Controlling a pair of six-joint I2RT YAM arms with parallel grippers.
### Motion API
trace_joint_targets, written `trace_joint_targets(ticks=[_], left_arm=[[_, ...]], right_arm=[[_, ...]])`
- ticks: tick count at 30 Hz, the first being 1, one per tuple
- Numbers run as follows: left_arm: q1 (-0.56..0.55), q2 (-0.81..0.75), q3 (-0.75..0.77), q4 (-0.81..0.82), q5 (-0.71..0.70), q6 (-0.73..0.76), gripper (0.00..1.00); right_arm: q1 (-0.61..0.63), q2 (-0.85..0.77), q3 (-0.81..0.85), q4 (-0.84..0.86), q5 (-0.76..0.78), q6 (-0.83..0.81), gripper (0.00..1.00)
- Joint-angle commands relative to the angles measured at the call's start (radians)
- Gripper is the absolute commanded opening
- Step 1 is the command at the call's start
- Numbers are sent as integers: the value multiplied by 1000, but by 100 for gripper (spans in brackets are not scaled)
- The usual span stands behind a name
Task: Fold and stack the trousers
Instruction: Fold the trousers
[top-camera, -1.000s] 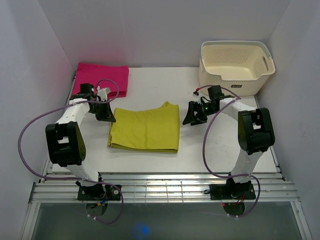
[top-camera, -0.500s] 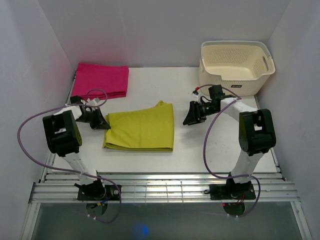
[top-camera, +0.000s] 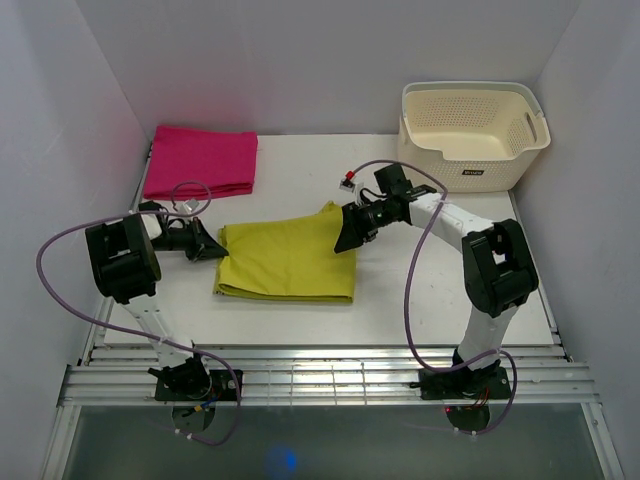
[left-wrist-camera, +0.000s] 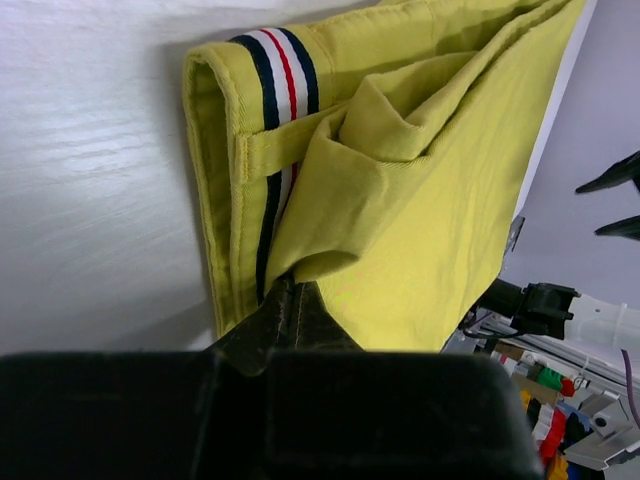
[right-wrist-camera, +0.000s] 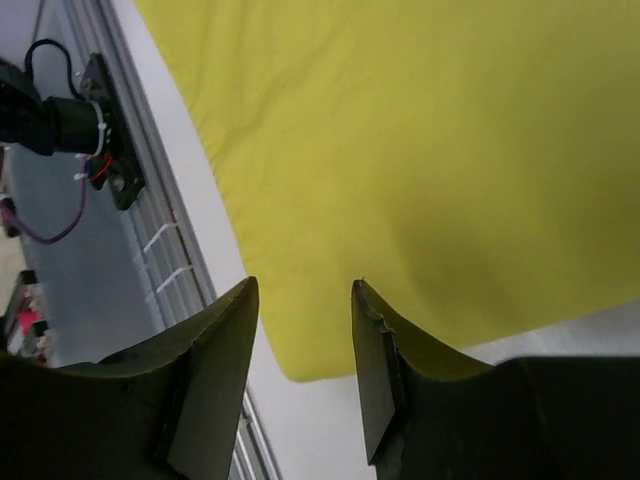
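The yellow-green trousers (top-camera: 290, 262) lie folded into a rectangle in the middle of the table. My left gripper (top-camera: 212, 247) lies low at their left edge. In the left wrist view its fingers (left-wrist-camera: 290, 300) are pressed together, their tip tucked under a fold of the trousers (left-wrist-camera: 420, 200) beside a navy, white and red striped band (left-wrist-camera: 275, 70). My right gripper (top-camera: 346, 238) hovers over the trousers' upper right edge. In the right wrist view it is open (right-wrist-camera: 305, 285), with the trousers (right-wrist-camera: 420, 150) spread below and nothing between the fingers.
A folded magenta-pink cloth (top-camera: 200, 160) lies at the back left, just behind the left arm. A cream perforated basket (top-camera: 475, 130) stands at the back right. White walls close in on both sides. A slatted metal rail (top-camera: 320, 375) runs along the table's near edge.
My right gripper has swung left from beside the trousers to over their right edge. My left gripper drew the trousers a little left, then shifted right again with them.
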Motion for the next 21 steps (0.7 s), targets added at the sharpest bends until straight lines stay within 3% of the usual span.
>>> trace_joint_targets(ticks=[1, 5, 9, 12, 16, 21], left_arm=[[-69, -37, -67, 49, -35, -20, 0], [-175, -113, -141, 134, -1, -157, 0], [-202, -176, -159, 194, 72, -238, 24], [-172, -248, -132, 149, 105, -225, 34], [-49, -351, -138, 99, 132, -202, 46], [-35, -377, -218, 40, 50, -157, 46]], right_arm=[[-18, -20, 123, -9, 151, -41, 49], [-15, 1, 246, -73, 202, -39, 55], [26, 20, 287, -61, 213, 5, 58], [77, 52, 324, -40, 223, 69, 58], [176, 107, 387, -17, 257, 145, 58], [290, 190, 446, -18, 318, 211, 60]])
